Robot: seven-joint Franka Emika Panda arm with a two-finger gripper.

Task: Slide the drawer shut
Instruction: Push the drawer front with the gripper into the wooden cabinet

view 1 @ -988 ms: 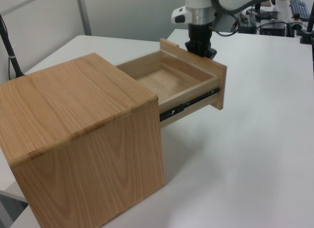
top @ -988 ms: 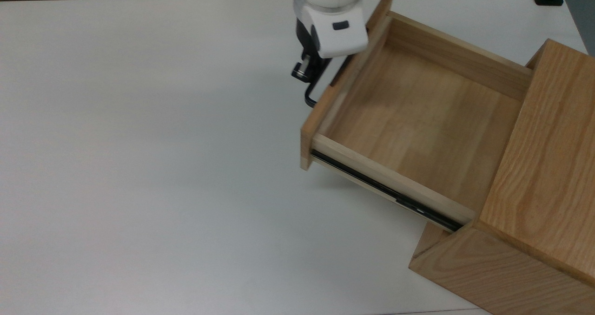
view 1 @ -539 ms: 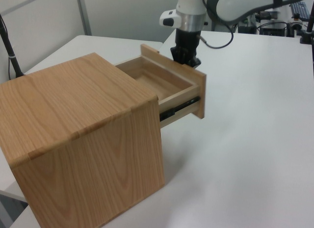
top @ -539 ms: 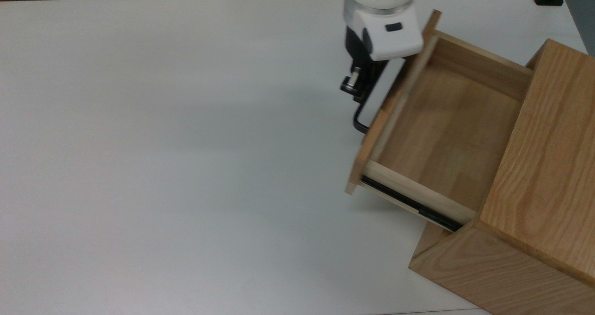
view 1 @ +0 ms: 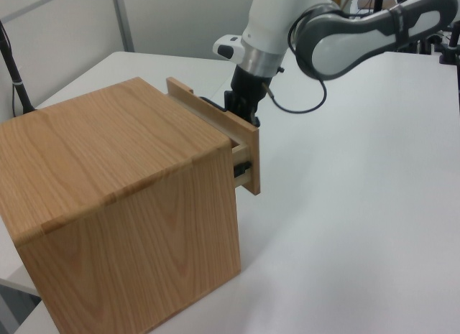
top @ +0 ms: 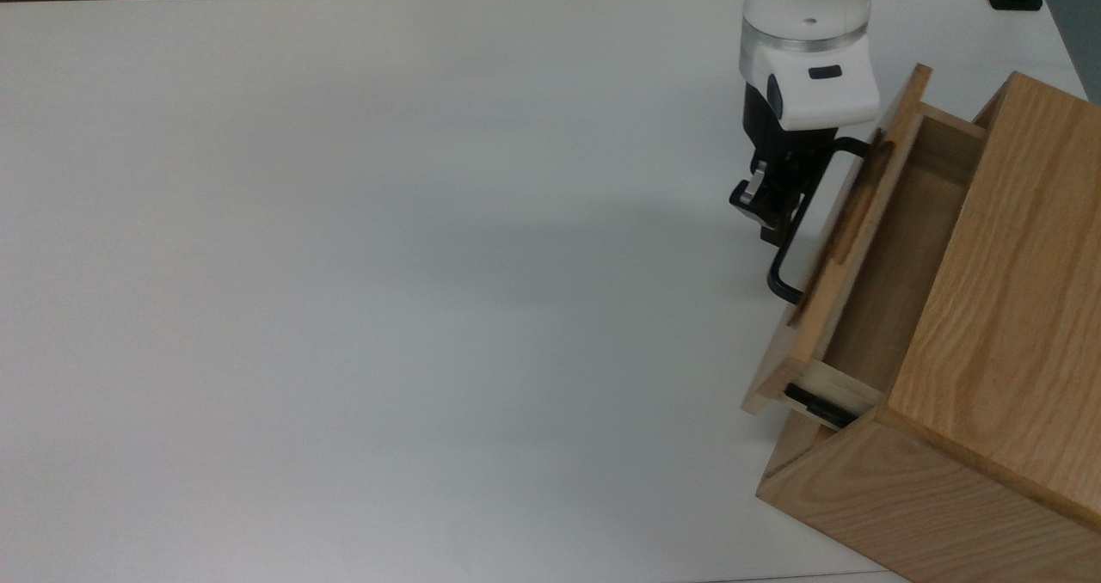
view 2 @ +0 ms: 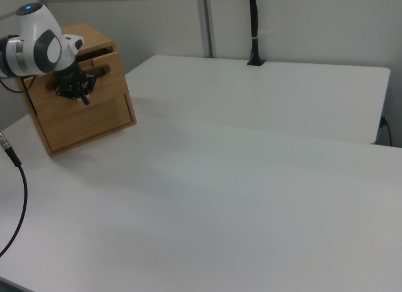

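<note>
The drawer (top: pixel 860 222) is a light wooden box with a flat front panel and a black U-shaped handle (top: pixel 787 260). It sticks only a short way out of the oak-grained cabinet (top: pixel 1006 308), and a short piece of black side rail (top: pixel 813 404) shows. My gripper (top: pixel 768 207) sits at the handle on the top view's left side of the front panel, shut and pressed against the bar. In the left view the drawer front (view 1: pixel 248 158) stands just off the cabinet (view 1: pixel 115 205) with the gripper (view 1: pixel 244 111) against it. In the right view the gripper (view 2: pixel 76 90) is at the cabinet's face.
The white table (top: pixel 344 265) stretches wide to the top view's left of the cabinet. A black post (view 2: pixel 254 28) is clamped at the far edge in the right view. A cable (view 2: pixel 16 198) hangs at the right view's left.
The drawer has slid most of the way into the cabinet, toward the top view's right. My gripper has travelled with it, staying at the handle.
</note>
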